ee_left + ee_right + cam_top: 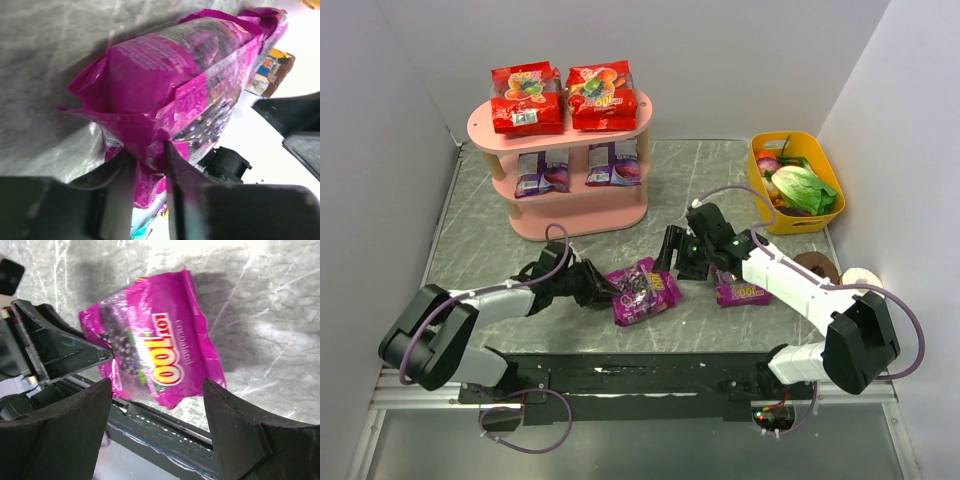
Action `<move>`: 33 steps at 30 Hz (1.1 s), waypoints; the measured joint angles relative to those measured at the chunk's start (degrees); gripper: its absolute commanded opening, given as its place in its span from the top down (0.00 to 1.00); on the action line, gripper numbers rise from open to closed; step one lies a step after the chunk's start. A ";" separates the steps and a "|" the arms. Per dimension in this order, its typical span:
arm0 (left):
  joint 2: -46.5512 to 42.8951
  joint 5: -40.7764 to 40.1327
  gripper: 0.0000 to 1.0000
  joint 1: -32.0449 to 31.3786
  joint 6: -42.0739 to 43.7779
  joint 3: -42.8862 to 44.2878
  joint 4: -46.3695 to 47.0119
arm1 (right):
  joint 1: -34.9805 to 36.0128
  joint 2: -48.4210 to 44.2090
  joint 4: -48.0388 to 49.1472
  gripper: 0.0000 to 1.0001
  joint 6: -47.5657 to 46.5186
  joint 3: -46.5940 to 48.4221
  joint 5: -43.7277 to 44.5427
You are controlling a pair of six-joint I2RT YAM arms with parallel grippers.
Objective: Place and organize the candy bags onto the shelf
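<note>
The pink shelf (620,215) stands at the back left. Two red candy bags (527,98) (601,95) lie on its top tier and two blue-violet bags (542,172) (614,163) on the middle tier. A magenta grape bag (645,290) lies on the table in front. My left gripper (608,291) is shut on its left edge; the wrist view shows the crumpled edge (150,125) pinched between the fingers (175,175). My right gripper (672,262) is open and empty, just above and right of that bag (160,355). A second magenta bag (742,293) lies partly under my right arm.
A yellow tub (817,215) with green vegetables stands at the back right. A brown roll (817,268) and a white roll (862,280) lie beside my right arm. Grey walls close in on the left, back and right. A black rail (650,375) runs along the near edge.
</note>
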 measured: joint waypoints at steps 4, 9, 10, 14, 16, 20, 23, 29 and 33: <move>-1.66 -0.66 0.93 -0.42 -0.35 0.20 -0.17 | -0.42 -0.15 -0.04 0.20 0.02 -0.76 -0.02; -5.55 -2.86 0.99 -1.01 -0.66 0.20 -0.90 | -0.83 -0.15 -0.09 0.21 0.02 -0.79 -0.11; -6.14 -3.43 0.99 -1.01 -0.74 0.17 -1.09 | -0.92 -0.15 -0.11 0.21 0.02 -0.79 -0.11; -9.60 -7.08 0.99 -0.85 -1.25 -0.42 -2.16 | -1.16 -0.15 -0.13 0.21 0.09 -0.76 -0.24; -11.69 -8.61 0.99 -0.46 -1.64 -1.11 -2.45 | -1.51 -0.17 -0.13 0.21 0.13 -0.72 -0.24; -17.11 -11.28 0.99 1.99 -2.05 -2.56 -4.50 | -2.23 -0.59 -0.61 0.21 0.20 -0.42 -0.26; -21.44 -13.05 0.99 4.79 -2.12 -3.23 -6.54 | -2.84 -1.44 -0.66 0.21 0.35 -0.24 -0.35; -29.07 -14.23 0.99 11.80 -3.37 -4.09 -7.34 | -3.89 -1.99 -0.74 0.21 0.57 0.48 -0.70; -31.78 -14.25 0.99 17.46 -4.68 -5.25 -6.27 | -4.24 -1.99 -0.79 0.21 0.59 0.50 -0.87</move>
